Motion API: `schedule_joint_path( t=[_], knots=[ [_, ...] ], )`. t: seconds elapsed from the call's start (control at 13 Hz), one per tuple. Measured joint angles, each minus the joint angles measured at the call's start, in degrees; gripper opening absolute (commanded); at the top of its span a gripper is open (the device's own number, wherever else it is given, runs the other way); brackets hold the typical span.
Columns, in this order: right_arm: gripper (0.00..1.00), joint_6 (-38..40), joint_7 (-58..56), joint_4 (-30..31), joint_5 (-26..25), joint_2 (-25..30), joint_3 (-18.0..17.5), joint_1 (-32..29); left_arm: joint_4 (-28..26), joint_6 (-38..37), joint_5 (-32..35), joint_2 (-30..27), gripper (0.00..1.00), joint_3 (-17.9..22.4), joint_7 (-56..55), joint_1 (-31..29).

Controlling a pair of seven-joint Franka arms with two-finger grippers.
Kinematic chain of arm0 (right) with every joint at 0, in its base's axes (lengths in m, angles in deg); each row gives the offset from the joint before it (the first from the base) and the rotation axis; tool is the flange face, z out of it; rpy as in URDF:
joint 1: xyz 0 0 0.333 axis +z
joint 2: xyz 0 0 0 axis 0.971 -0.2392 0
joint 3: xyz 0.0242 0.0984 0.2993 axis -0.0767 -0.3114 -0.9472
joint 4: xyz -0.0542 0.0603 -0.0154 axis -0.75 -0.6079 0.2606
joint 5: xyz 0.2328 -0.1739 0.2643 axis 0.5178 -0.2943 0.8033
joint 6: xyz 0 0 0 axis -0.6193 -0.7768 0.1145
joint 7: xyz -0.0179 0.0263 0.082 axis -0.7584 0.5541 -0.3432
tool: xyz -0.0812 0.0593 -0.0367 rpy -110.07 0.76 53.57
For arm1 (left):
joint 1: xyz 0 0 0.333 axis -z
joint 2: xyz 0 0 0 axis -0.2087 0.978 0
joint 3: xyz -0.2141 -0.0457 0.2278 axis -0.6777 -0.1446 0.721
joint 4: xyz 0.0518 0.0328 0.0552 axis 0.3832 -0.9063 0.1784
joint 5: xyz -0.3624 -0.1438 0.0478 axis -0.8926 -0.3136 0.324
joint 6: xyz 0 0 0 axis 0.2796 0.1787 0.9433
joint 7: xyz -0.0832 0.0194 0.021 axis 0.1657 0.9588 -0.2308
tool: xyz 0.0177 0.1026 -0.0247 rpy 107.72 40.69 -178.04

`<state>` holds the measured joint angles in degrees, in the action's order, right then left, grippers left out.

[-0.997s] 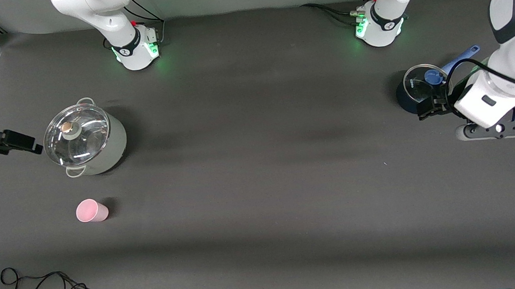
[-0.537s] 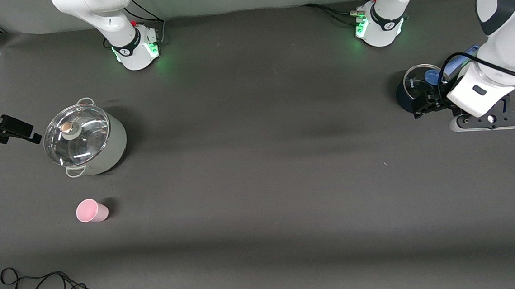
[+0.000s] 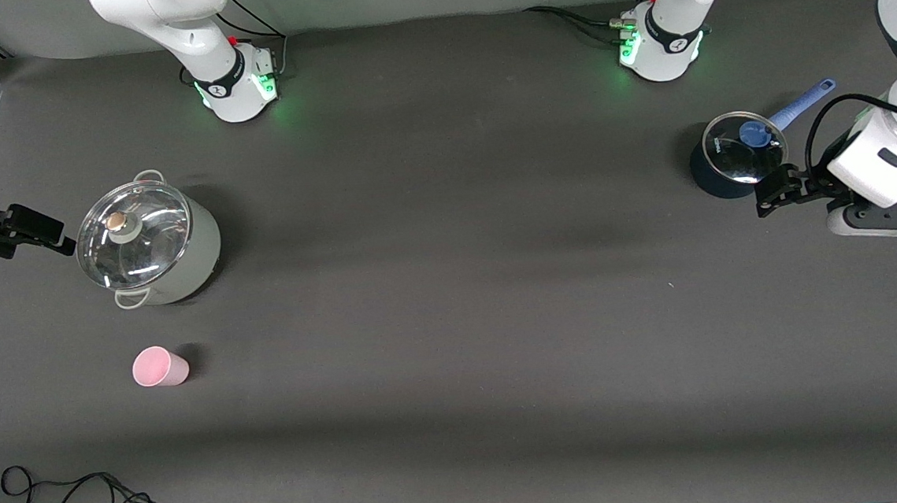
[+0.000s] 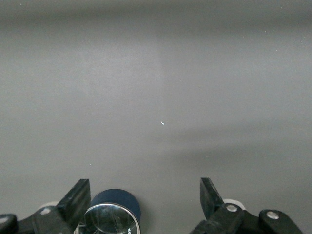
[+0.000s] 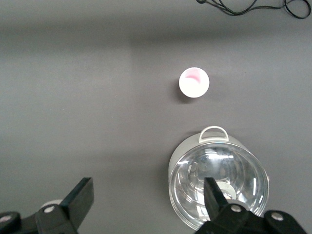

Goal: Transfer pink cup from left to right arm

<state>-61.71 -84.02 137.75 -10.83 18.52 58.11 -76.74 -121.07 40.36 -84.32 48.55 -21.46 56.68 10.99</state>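
The pink cup (image 3: 160, 367) stands upright on the dark table at the right arm's end, nearer to the front camera than the grey lidded pot (image 3: 148, 245). Seen from above in the right wrist view, the cup (image 5: 194, 82) is apart from the pot (image 5: 219, 178). My right gripper (image 3: 61, 237) hangs open and empty beside the grey pot, its jaws (image 5: 147, 190) wide, one finger over the lid's edge. My left gripper (image 3: 768, 194) is open and empty at the left arm's end, beside the dark blue lidded pot (image 3: 734, 154). The left wrist view shows its jaws (image 4: 144, 190) spread, and no cup.
The dark blue pot (image 4: 117, 196) has a glass lid and a blue handle (image 3: 801, 104). A black cable (image 3: 102, 496) lies coiled near the table's front edge at the right arm's end, also the cable (image 5: 253, 6) in the right wrist view.
My left gripper has swung off the blue pot toward the left arm's end of the table, uncovering the lid. My right gripper drifted slightly toward the robots' bases. The cup has not moved.
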Motion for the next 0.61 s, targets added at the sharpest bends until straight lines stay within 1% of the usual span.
schedule_joint_path(
  t=[0.38, 0.61],
  knots=[
    [1.0, 0.0, -0.1, -0.2, -0.1, 0.0, 0.0, 0.0, 0.0, -0.3, 2.4, 0.3, 1.0, -0.1, 0.5, 0.0],
    [1.0, 0.1, -0.2, -0.3, -1.7, 0.0, -0.1, 0.0, 0.0, -0.3, 3.4, 0.4, 1.0, -0.1, 0.6, 0.0]
  ],
)
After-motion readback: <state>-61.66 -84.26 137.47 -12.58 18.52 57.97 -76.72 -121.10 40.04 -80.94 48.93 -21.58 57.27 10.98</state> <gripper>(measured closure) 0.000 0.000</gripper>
